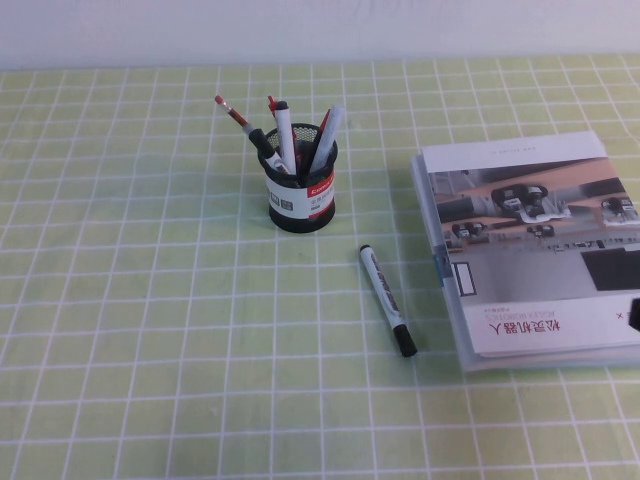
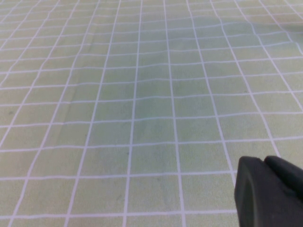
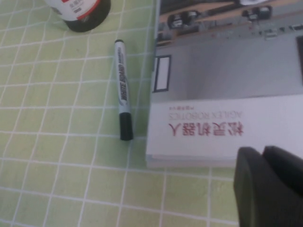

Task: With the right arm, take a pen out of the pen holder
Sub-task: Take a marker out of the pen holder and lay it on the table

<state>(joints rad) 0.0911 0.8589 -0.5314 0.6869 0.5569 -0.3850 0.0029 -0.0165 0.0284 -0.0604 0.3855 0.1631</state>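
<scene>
A black mesh pen holder (image 1: pixel 302 195) with a white label stands upright mid-table with several pens and markers in it. One grey marker with a black cap (image 1: pixel 387 299) lies flat on the cloth between the holder and the book, and shows in the right wrist view (image 3: pixel 123 90) beside the holder's base (image 3: pixel 80 12). My right gripper (image 3: pixel 263 152) is shut and empty, over the book's near edge, well apart from the marker; only its dark tip (image 1: pixel 634 313) shows at the high view's right edge. My left gripper (image 2: pixel 263 161) is shut and empty over bare cloth, outside the high view.
A stack of booklets (image 1: pixel 535 240) with a photo cover lies at the right, its near edge with red lettering (image 3: pixel 208 127) just beyond my right gripper. Green checked cloth (image 1: pixel 150 300) covers the table; a white wall stands behind.
</scene>
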